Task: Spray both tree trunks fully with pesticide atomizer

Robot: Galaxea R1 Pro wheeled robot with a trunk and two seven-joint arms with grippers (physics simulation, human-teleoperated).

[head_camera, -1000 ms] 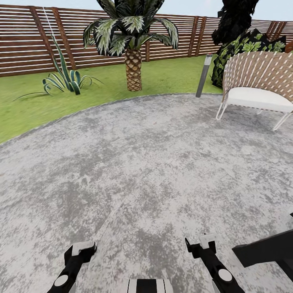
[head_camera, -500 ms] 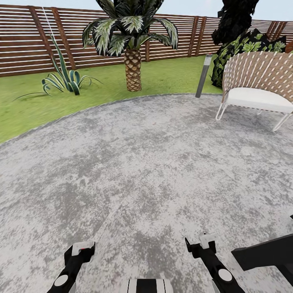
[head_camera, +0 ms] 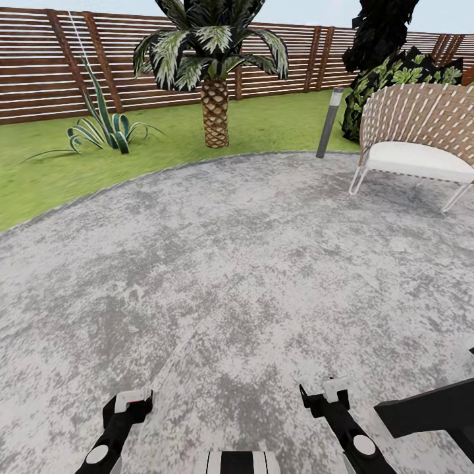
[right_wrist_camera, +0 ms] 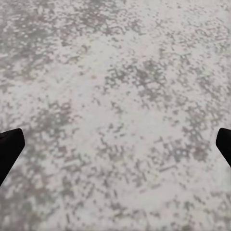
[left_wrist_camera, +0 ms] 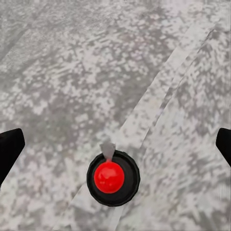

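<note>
Two grippers hung low and spread wide over grey floor point(head_camera: 250, 263); left gripper point(left_wrist_camera: 115, 144) was above the standing pesticide atomizer point(left_wrist_camera: 113, 177). Pickup step: descend, close on it.
</note>
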